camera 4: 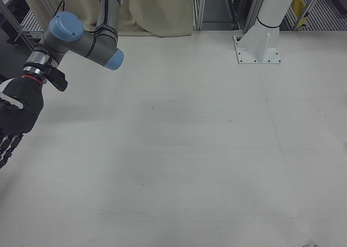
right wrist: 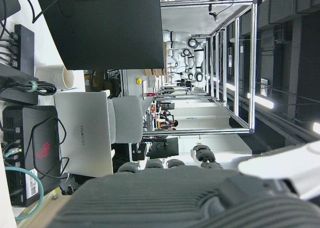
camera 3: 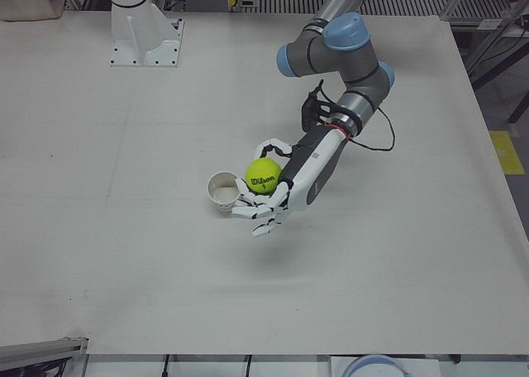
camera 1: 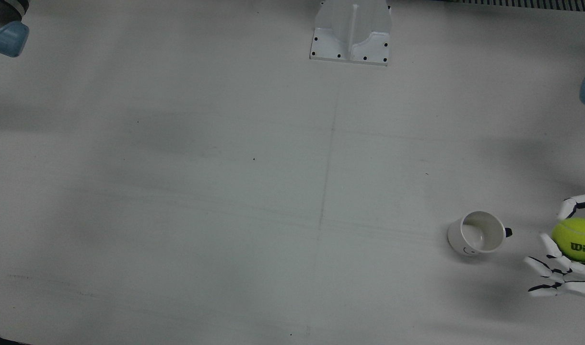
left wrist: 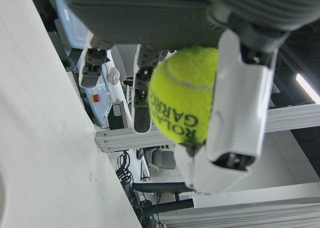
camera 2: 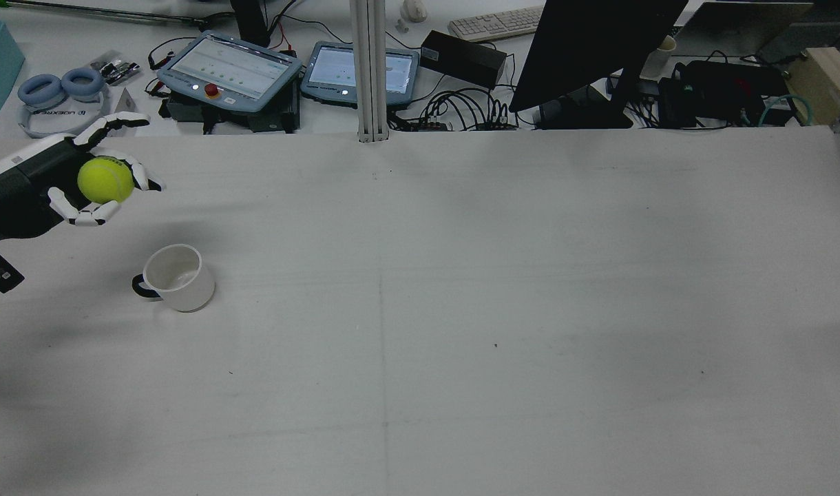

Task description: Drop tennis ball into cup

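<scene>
My left hand (camera 2: 82, 182) is shut on a yellow tennis ball (camera 2: 105, 180) and holds it above the table, fingers curled around it. The ball also shows in the front view (camera 1: 578, 237), the left-front view (camera 3: 264, 176) and the left hand view (left wrist: 187, 95). A white cup (camera 2: 175, 277) with a black handle stands upright and empty on the table. The ball is beside the cup, not over its mouth: in the front view the cup (camera 1: 477, 233) lies left of my hand (camera 1: 568, 258). My right hand (camera 4: 13, 122) hangs empty at the right-front view's left edge, fingers extended.
A white pedestal (camera 1: 351, 33) is bolted at the table's robot side. Beyond the operators' edge lie teach pendants (camera 2: 231, 69), a monitor (camera 2: 592, 48), cables and headphones (camera 2: 58, 89). The left arm's elbow (camera 3: 343, 42) stands over the table.
</scene>
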You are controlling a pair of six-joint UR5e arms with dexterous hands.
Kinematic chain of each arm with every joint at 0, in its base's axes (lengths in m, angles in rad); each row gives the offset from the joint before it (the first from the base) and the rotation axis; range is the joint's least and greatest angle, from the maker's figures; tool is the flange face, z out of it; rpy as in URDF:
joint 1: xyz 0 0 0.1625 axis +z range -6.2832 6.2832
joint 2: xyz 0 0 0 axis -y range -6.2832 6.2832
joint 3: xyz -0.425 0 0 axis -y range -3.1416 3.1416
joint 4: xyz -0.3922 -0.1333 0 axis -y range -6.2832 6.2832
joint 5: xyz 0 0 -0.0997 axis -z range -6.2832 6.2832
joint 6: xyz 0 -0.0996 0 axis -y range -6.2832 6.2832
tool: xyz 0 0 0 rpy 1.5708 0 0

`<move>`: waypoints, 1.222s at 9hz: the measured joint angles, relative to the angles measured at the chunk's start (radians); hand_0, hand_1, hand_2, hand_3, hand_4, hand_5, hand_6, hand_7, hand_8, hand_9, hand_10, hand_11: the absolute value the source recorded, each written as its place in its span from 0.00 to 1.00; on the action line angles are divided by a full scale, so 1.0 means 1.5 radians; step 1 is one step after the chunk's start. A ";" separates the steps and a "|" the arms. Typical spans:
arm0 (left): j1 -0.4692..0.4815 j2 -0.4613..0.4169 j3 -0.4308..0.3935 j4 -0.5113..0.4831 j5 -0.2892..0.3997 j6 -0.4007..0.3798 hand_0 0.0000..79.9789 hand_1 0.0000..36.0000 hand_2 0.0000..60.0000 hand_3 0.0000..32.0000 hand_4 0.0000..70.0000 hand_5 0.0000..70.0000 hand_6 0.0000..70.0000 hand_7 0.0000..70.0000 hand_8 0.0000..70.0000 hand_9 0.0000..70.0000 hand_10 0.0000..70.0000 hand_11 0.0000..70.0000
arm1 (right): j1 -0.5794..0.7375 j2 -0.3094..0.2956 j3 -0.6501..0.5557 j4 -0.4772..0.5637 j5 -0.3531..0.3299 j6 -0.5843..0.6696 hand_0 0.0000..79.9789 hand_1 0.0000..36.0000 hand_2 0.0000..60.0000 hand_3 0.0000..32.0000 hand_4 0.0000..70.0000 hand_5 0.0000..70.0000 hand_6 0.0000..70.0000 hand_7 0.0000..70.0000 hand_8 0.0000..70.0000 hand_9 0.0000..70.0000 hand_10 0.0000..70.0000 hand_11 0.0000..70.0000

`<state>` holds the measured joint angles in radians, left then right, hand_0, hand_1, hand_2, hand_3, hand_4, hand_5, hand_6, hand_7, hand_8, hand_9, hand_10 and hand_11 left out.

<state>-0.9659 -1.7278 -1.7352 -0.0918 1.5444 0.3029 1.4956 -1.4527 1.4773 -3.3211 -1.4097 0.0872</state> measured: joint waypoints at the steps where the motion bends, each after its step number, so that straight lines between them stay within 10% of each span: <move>1: 0.033 0.000 0.003 -0.002 -0.018 0.010 1.00 1.00 0.89 0.85 0.00 0.42 0.95 0.74 0.52 0.44 0.13 0.25 | 0.000 0.000 0.000 0.000 0.000 0.000 0.00 0.00 0.00 0.00 0.00 0.00 0.00 0.00 0.00 0.00 0.00 0.00; 2: 0.053 0.000 0.008 -0.005 -0.029 0.017 1.00 1.00 0.85 0.90 0.00 0.40 0.93 0.59 0.46 0.34 0.13 0.24 | 0.000 0.000 0.000 0.000 0.000 -0.001 0.00 0.00 0.00 0.00 0.00 0.00 0.00 0.00 0.00 0.00 0.00 0.00; 3: 0.062 0.000 0.014 -0.011 -0.033 0.020 0.96 1.00 0.76 0.93 0.00 0.30 0.58 0.33 0.28 0.15 0.12 0.23 | 0.000 0.000 0.000 0.000 0.000 -0.001 0.00 0.00 0.00 0.00 0.00 0.00 0.00 0.00 0.00 0.00 0.00 0.00; 4: 0.066 0.000 0.023 -0.022 -0.035 0.021 0.77 0.94 0.71 0.97 0.00 0.29 0.65 0.15 0.23 0.04 0.11 0.21 | 0.000 0.000 0.000 0.000 0.000 -0.001 0.00 0.00 0.00 0.00 0.00 0.00 0.00 0.00 0.00 0.00 0.00 0.00; 9: 0.068 0.002 0.041 -0.047 -0.037 0.020 0.65 0.73 0.58 1.00 0.00 0.19 0.28 0.12 0.12 0.01 0.08 0.15 | 0.000 0.000 0.001 0.000 0.000 -0.001 0.00 0.00 0.00 0.00 0.00 0.00 0.00 0.00 0.00 0.00 0.00 0.00; 11: 0.063 0.005 0.037 -0.048 -0.037 0.005 0.67 0.76 0.65 1.00 0.00 0.22 0.44 0.09 0.14 0.00 0.08 0.15 | 0.000 0.000 0.002 0.000 -0.001 -0.001 0.00 0.00 0.00 0.00 0.00 0.00 0.00 0.00 0.00 0.00 0.00 0.00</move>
<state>-0.8719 -1.7207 -1.6803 -0.1634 1.4894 0.3108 1.4956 -1.4527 1.4797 -3.3211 -1.4107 0.0859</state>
